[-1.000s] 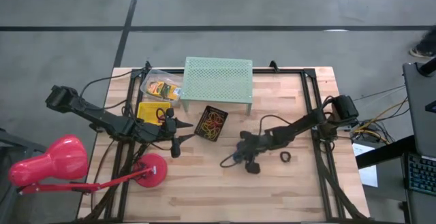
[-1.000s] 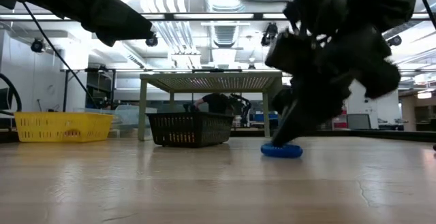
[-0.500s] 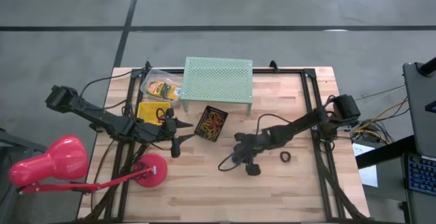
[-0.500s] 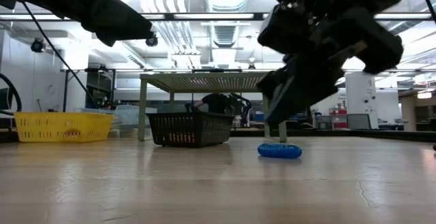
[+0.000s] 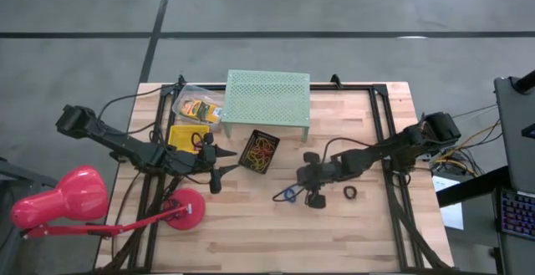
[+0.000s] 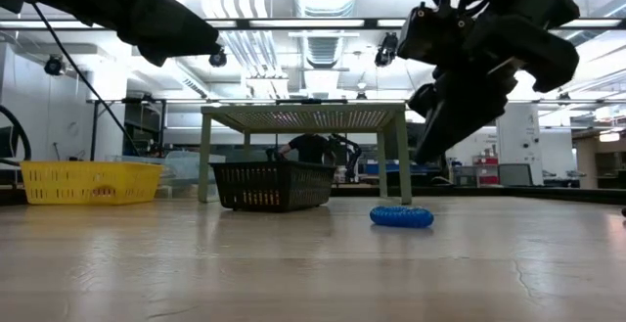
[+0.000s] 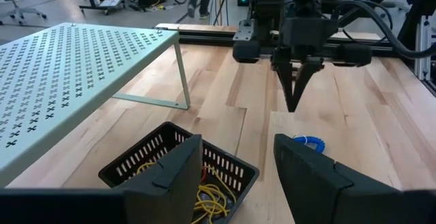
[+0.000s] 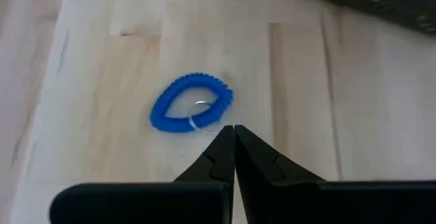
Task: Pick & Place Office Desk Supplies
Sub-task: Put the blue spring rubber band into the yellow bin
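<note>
On the tabletop, mid-right: right end effector (image 5: 301, 184) hung just above the wood with its 2 fingers pressed together, holding nothing.
Blue coil ring: blue coil ring (image 8: 191, 103) lay flat on the tabletop (image 5: 251, 233) just ahead of the right end effector's tips, apart from them; a small metal ring showed at its near edge.
Black ring: small black ring (image 5: 350, 193) lay on the wood beside the right arm.
Left end effector: left end effector (image 5: 224, 160) hovered beside the black mesh basket (image 5: 260, 152), fingers spread apart, gripping nothing.
Basket contents: yellow, orange and red rubber bands (image 7: 204, 198) lay inside.
Far side: mint-green perforated stand (image 5: 267, 97) stood behind the basket; yellow tray (image 5: 185, 135) and a clear plastic bin of printed packets (image 5: 198, 108) sat left of it.
Near-left corner: pink desk lamp (image 5: 63, 200).
</note>
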